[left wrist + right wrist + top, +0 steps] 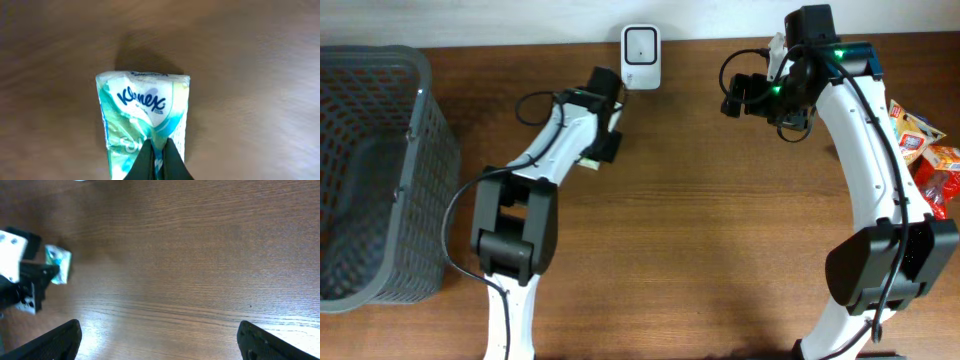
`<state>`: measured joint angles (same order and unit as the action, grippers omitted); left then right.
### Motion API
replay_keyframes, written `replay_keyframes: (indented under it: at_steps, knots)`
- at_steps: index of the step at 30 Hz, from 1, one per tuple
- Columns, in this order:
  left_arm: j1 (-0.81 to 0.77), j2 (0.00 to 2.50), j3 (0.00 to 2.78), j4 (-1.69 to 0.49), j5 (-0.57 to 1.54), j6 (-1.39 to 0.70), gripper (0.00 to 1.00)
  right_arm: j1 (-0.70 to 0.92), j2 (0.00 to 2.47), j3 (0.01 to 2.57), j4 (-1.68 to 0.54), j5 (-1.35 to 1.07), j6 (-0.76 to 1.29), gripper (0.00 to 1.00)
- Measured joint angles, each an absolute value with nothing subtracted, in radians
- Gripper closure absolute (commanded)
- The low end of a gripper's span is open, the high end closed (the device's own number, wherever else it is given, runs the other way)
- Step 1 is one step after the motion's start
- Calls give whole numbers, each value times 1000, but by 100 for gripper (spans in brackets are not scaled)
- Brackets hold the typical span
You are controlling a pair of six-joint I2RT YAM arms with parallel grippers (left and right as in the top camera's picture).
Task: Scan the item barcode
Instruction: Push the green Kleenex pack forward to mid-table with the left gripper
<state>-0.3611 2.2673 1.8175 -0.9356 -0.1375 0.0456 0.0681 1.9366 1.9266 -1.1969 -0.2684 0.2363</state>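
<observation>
Tissue pack (142,117), a Kleenex one in white and teal, is pinched at its near end by the left gripper (159,146). In the left wrist view it fills the lower middle, with the logo facing the camera. No barcode shows on that face, so it is probably underneath or on a side.

At the far left of the overhead frame stands a grey basket (420,120), likely where scanned goods go. Just right of it the left arm reaches up the frame, its jaws pressed together on the pack. The pack is below and left of the scanner (641,45), which stands at the top centre edge of the table (700,250). This grip leaves most of the wrapper free to turn toward the scanner. Whether the pack is clear of the wood I cannot tell.

Further right, the right gripper (157,332) hangs with jaws spread wide and nothing between them, out of the way. At the right edge lie snack packets (920,150), probably waiting their turn.
</observation>
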Motion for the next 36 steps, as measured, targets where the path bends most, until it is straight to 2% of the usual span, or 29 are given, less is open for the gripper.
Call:
replay_keyframes:
  at_steps: [4, 10, 12, 15, 18, 22, 26, 28, 36]
  knots:
    - [-427, 2271, 1872, -1026, -84, 27, 100, 68, 1937, 1927, -1197, -268, 236, 1]
    - [-536, 2271, 1970, -1048, 7, -99, 61, 68, 1937, 1927, -1197, -268, 236, 1]
    - [-537, 2271, 1971, -1050, 62, -118, 52, 68, 1937, 1927, -1197, -268, 236, 1]
    - [-534, 2271, 1971, -1052, 114, -142, 57, 68, 1937, 1927, -1197, -268, 236, 1]
    - [-531, 2271, 1983, -1078, 128, -147, 56, 68, 1937, 1927, -1197, -268, 237, 1]
    - [-511, 2275, 2103, -1191, 111, -148, 47, 68, 1937, 1927, -1197, -268, 237, 2]
    - [-451, 2276, 2265, -1314, 22, -158, 25, 68, 1937, 1927, -1197, -268, 236, 1]
    - [-416, 2276, 2304, -1340, -20, -155, 1, 68, 1937, 1927, -1197, -268, 236, 1]
    - [-281, 2276, 2310, -1389, -79, -162, 1, 68, 1937, 1927, -1197, -268, 236, 1]
